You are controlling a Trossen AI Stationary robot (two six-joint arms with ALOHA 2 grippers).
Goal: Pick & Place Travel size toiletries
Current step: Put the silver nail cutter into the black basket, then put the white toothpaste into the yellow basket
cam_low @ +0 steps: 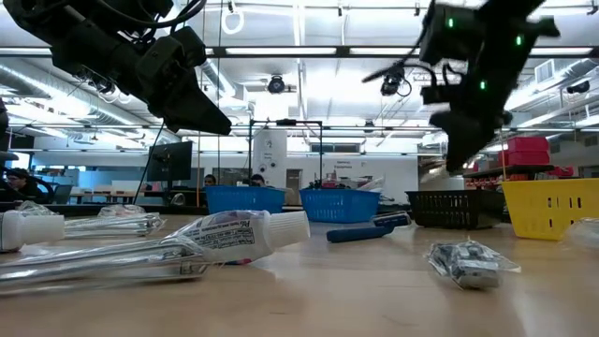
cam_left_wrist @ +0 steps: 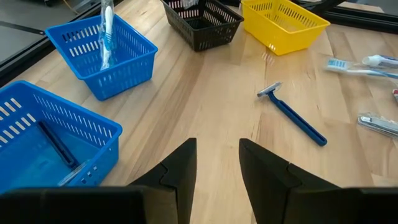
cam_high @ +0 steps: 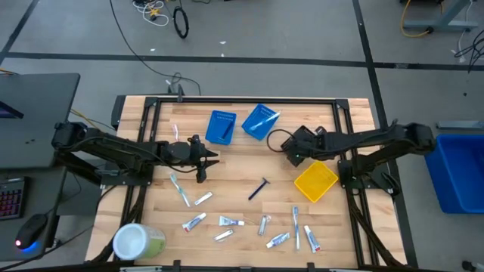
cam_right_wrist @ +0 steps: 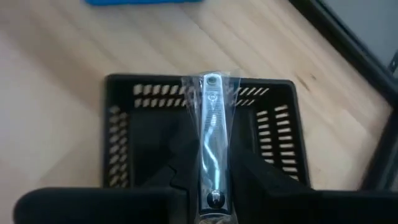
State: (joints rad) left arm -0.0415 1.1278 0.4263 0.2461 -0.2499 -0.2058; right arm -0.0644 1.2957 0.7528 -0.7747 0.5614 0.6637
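My right gripper (cam_right_wrist: pixel 214 186) is shut on a metal nail clipper in a clear wrapper (cam_right_wrist: pixel 211 118) and hangs over the black bin (cam_right_wrist: pixel 124 143) at the table's far right (cam_high: pixel 291 151). My left gripper (cam_left_wrist: pixel 217 168) stands open with nothing in it, above the bare wood left of centre (cam_high: pixel 206 162). A blue razor (cam_high: pixel 259 189) lies flat on the table between the arms. Several small tubes and toothbrushes (cam_high: pixel 227 221) lie along the near edge. One blue bin (cam_left_wrist: pixel 102 53) holds a toothbrush (cam_left_wrist: pixel 106 31), the other (cam_left_wrist: pixel 37 143) a dark razor. My right gripper pinches the wrapped nail clipper between its two fingers (cam_right_wrist: pixel 261 177) near one end (cam_right_wrist: pixel 211 177). The clipper lies along the fingers and sticks out past their tips. It is lifted clear, slanting down over the black bin's opening.
A yellow bin (cam_high: pixel 315 181) stands right of the black one, near the right arm. Two blue bins (cam_high: pixel 221 127) (cam_high: pixel 260 121) stand at the far middle. A big round white-and-green container (cam_high: pixel 138 242) lies at the near left corner. Bare wood lies around the razor.
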